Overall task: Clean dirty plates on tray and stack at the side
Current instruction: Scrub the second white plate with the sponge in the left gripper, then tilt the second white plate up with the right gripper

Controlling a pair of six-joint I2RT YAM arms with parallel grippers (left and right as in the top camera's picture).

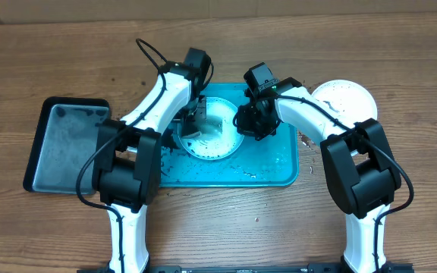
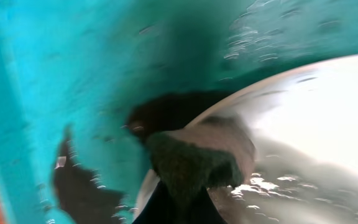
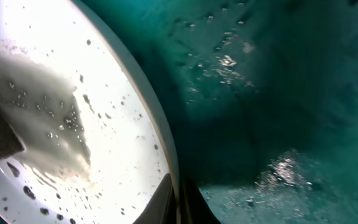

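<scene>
overhead shows a pale plate (image 1: 218,145), wet and black-speckled, in the blue tray (image 1: 273,168); left gripper (image 1: 196,121) clamps a sponge (image 2: 194,165), right gripper (image 1: 243,125) pinches its rim.

A wooden worktop (image 1: 226,227) fills the overhead view. Near its left edge lies a black tray (image 1: 63,152), slightly skewed, its grey floor looking wet. A sponge (image 2: 194,165), dark green on one face and tan on the other, is clamped in the left gripper, against the plate near the middle. Dark specks (image 1: 303,140) dot the wood right of centre.
</scene>
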